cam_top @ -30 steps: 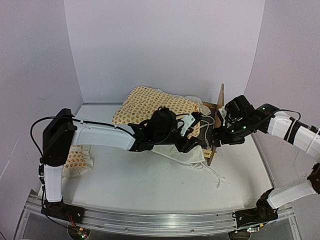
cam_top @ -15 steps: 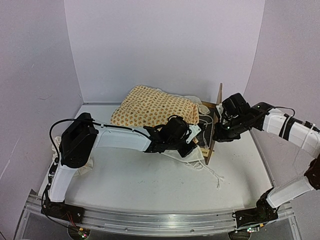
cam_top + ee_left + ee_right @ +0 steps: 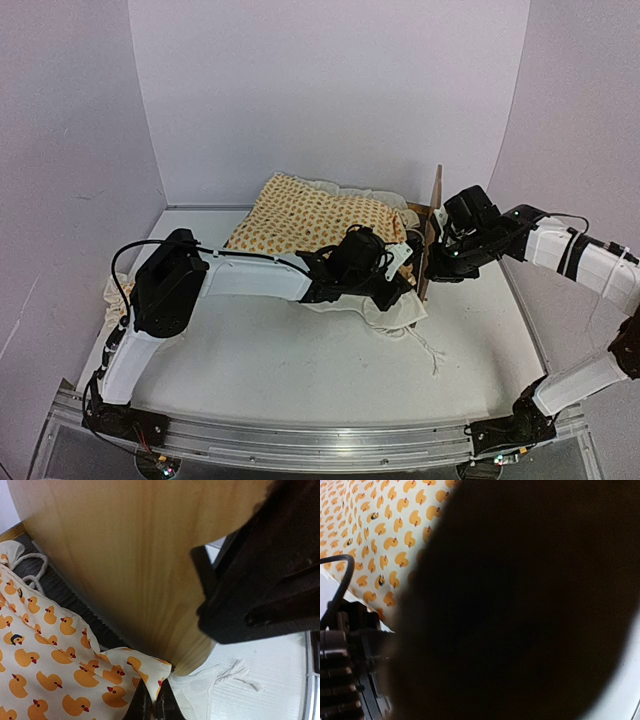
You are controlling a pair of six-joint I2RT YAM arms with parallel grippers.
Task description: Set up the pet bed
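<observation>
- Where the white table [image 3: 300, 380] lies bare nearest my bases, a loose white tie cord [image 3: 432, 352] trails across it on the right side.
- At the far left, half hidden behind my left arm, a small orange-print pillow [image 3: 112, 297] sits on the table, well apart from everything else.
- My left gripper [image 3: 152, 701] is clenched, its fingertips pressed together right at the hem of the duck-print cover [image 3: 310, 215]. I cannot tell whether fabric is caught between them.
- Just beside it, my right gripper [image 3: 432, 262] is clamped on the right edge of the pet bed [image 3: 434, 215], at its plywood end board, which stands upright and edge-on in the top view.
- The bed sits at the middle right of the table. A strip of its dark grey base [image 3: 75, 600] shows between the board and the cover.
- Beyond my grippers the cover lies heaped over the bed, bunched up toward the back wall.
</observation>
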